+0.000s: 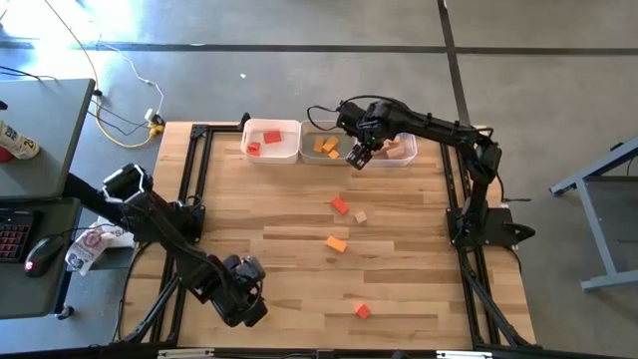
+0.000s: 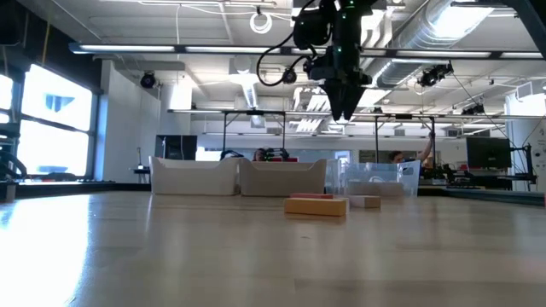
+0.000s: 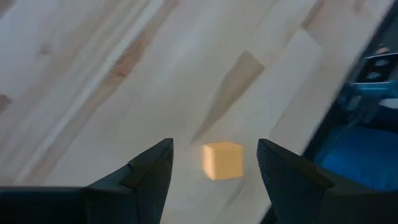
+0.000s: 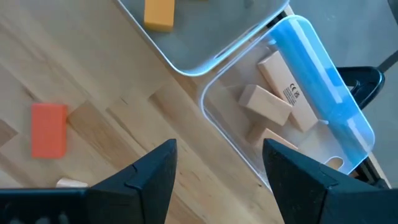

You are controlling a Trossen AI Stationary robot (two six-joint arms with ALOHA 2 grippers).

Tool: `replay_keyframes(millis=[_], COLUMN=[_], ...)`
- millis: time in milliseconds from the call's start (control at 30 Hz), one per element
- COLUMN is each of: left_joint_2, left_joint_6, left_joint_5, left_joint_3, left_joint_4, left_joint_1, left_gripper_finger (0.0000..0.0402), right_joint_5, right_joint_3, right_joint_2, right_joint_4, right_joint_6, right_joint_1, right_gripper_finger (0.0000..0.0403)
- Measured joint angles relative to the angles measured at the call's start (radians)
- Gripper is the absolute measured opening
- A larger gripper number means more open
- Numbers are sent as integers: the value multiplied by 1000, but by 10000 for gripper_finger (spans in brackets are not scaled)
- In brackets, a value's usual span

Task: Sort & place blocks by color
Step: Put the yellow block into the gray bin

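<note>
Five loose blocks on the bare wood of the table (image 1: 299, 199): a red block (image 1: 341, 205) and a small pale wooden cube (image 1: 361, 216) just beside it, both a little toward the table's middle from the right gripper (image 1: 358, 156); an orange block (image 1: 337, 242) farther the same way; a second red block (image 1: 363, 311) well apart from it, near the opposite table edge and off to the side of the left gripper (image 1: 249, 289); a small orange-yellow cube under the left gripper. Already sorted: red pieces (image 1: 271, 138) in the white bin (image 1: 288, 152), orange pieces (image 1: 327, 146) in the grey middle bin (image 1: 311, 155), plain pale bars (image 4: 266, 102) in the clear bin with a blue rim (image 4: 323, 74), one bar carrying a printed label. Seen from the right wrist, flat, rectangular, matte red block (image 4: 49, 129) lying on the boards beside the gripper, an orange piece (image 4: 159, 14) ahead in the grey bin. Right arm stretched from its base at the table's side across to the bins, wrist bent down, gripper hanging above the table just in front of the seam between grey and clear bins, fingers (image 4: 149, 174) spread apart with nothing between them. Left arm folded low at the near corner, gripper close over the tabletop, fingers (image 3: 149, 168) apart and empty, a small orange-yellow cube (image 3: 222, 160) lying just ahead between the tips, untouched.
</note>
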Motion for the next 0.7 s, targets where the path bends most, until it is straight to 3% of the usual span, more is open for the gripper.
replay_keyframes(millis=[700], left_joint_2=[142], left_joint_6=[-44], left_joint_5=[-11], left_joint_3=[1], left_joint_4=[106], left_joint_1=[-46], left_gripper_finger=[219], right_joint_5=[-5], right_joint_3=[0], right_joint_2=[1], right_joint_4=[4], right_joint_6=[47], right_joint_1=[1], right_gripper_finger=[224])
